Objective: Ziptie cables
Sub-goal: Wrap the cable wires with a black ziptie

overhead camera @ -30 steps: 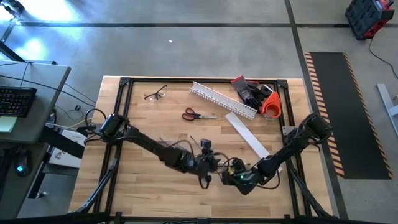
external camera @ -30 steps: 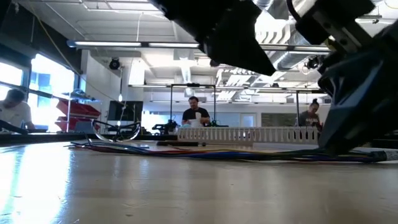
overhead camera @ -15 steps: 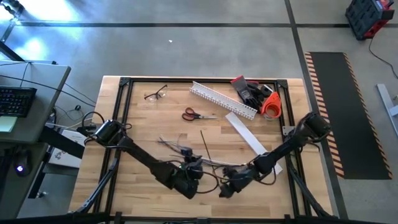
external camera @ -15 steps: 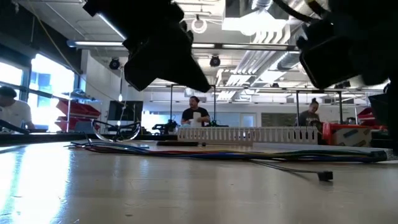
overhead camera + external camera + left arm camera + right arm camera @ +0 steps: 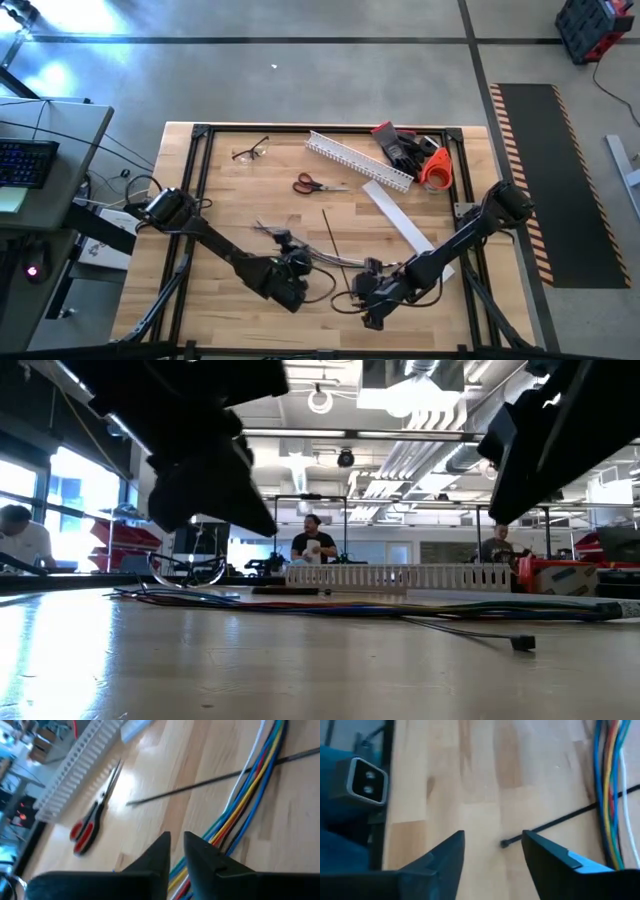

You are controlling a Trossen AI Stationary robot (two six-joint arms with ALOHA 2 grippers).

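Two dark arms reach low over the wooden table (image 5: 230,310), and neither has hold of anything. The left gripper (image 5: 176,851) hangs above the near part of the board with its two fingers drawn almost together, only a thin slit between them and nothing in it. Just ahead of its fingertips, and passing beneath them, runs the cables (image 5: 250,795), a loose bundle of blue, yellow, red and white wires lying flat on the wood. Across that bundle lies the ziptie (image 5: 210,782), a thin straight black strip, also flat on the board and free of the fingers. Farther out beyond the strip are the red-handled scissors (image 5: 92,817), and past them the white slotted duct (image 5: 75,765).

The right gripper (image 5: 492,851) hovers close by on the same near side, its fingers standing well apart over bare wood. The ziptie's small square head (image 5: 505,843) lies on the table right in the gap in front of those fingers, touching neither as far as I can tell, and the strip runs away from it to cross the cables off to one side of the gripper.
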